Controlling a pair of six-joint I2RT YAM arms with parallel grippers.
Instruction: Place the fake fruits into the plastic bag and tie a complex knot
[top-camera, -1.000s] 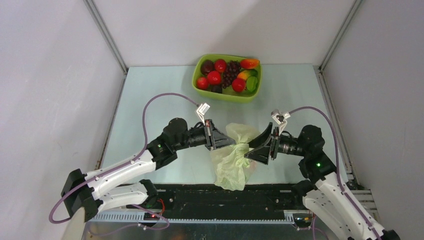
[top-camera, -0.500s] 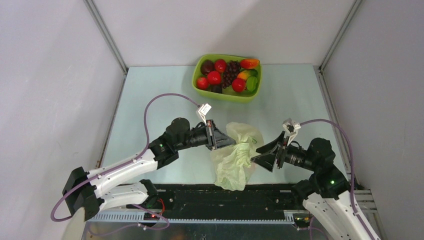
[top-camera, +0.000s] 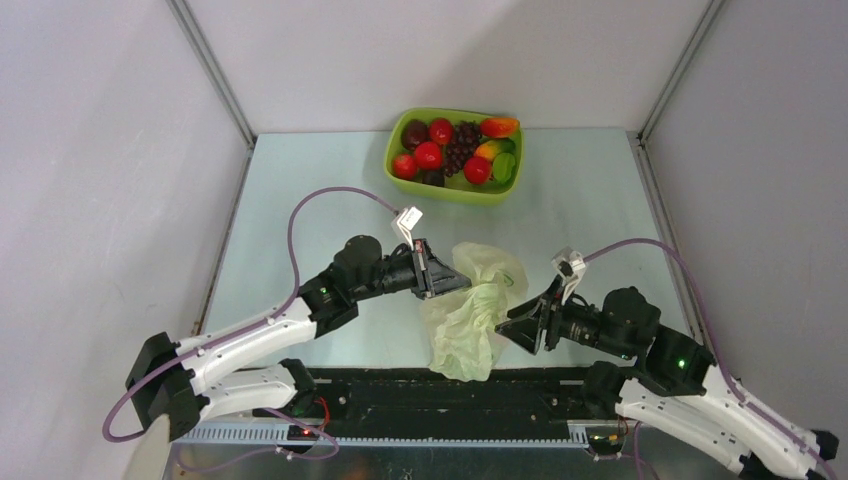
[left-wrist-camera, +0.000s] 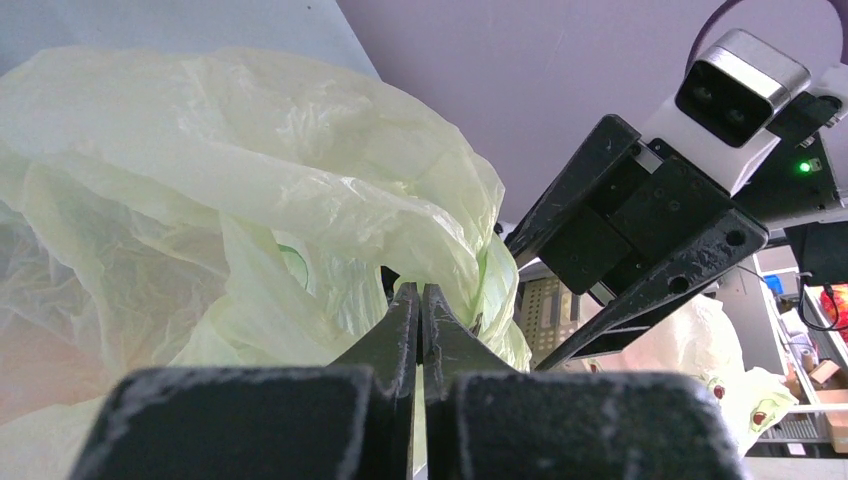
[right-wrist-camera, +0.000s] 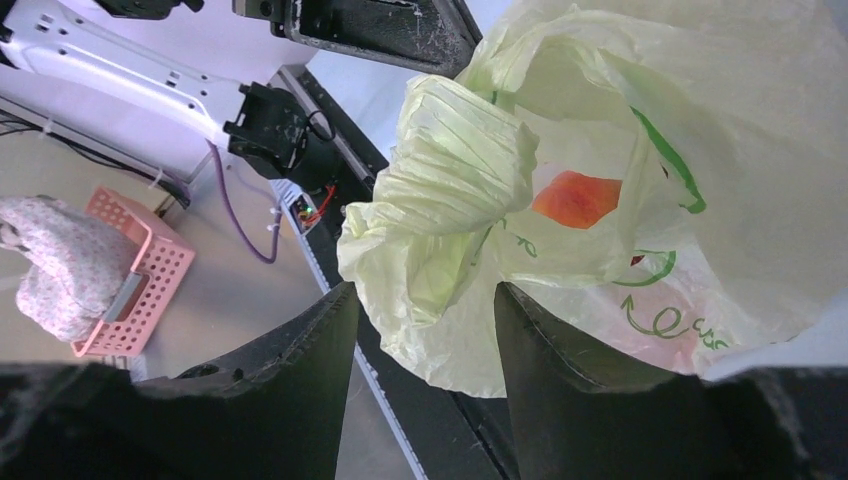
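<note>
Left wrist view: left pincer (left-wrist-camera: 420, 295) is closed tight, tips together. A fold of the plastic bag (left-wrist-camera: 250, 190) looks nipped at the tips, film draping up and around them.

Right wrist view: right pincer (right-wrist-camera: 422, 295) stands part open, holding nothing. A bunched roll of bag film lies just beyond the gap, between the lines of the two fingers.

Top view: both pincers meet at the bag from either side, left one at its upper left edge, right one low on its right. The bag hangs crumpled above the table (top-camera: 300, 200) between the pincers. No knot is visible, and the film is loose.

An orange-red fruit (right-wrist-camera: 578, 198) shows through the film, so at least one piece seems to be inside.

The remaining fake fruits (top-camera: 455, 148) sit in the lime-green tray (top-camera: 445, 192) at the far end, well apart from the bag: red ones, grapes, dark ones, a green one.

Judgement: early stage. Most of the loading is left, and all of the tying.
</note>
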